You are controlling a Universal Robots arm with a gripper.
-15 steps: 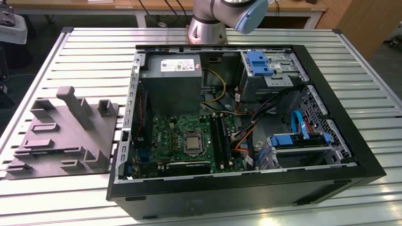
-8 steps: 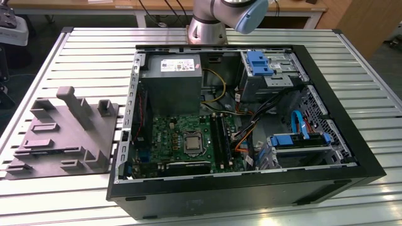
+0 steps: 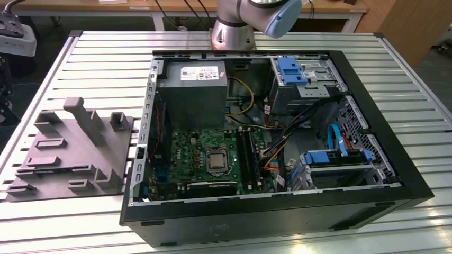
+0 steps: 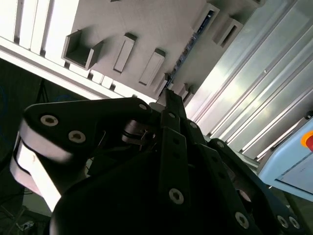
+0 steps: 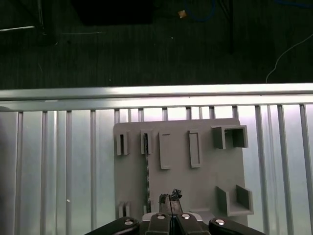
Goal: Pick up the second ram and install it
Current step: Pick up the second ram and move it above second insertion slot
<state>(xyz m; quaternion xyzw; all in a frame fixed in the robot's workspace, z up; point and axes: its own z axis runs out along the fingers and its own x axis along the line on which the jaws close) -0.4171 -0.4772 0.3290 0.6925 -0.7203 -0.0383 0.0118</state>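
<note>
The second ram (image 5: 147,176) is a thin bluish-green board standing on its long edge in a slot of the grey holder (image 5: 205,181); it shows in the second wrist view too (image 4: 192,43). My gripper (image 5: 169,197) hangs well above the holder, a little to one side of the ram and not touching it. Its black fingers meet at the tips with nothing between them, which both wrist views show (image 4: 169,93). In the exterior view the holder (image 3: 71,153) lies on the slatted table at that view's left, beside the open computer case (image 3: 282,211).
Inside the case lie the green motherboard (image 3: 198,153) with its long black memory slots (image 3: 247,153), a power supply (image 3: 192,90), drive cages with blue clips (image 3: 293,71) and loose cables. The arm's base (image 3: 233,32) stands behind the case. The table edge (image 5: 156,93) borders dark floor.
</note>
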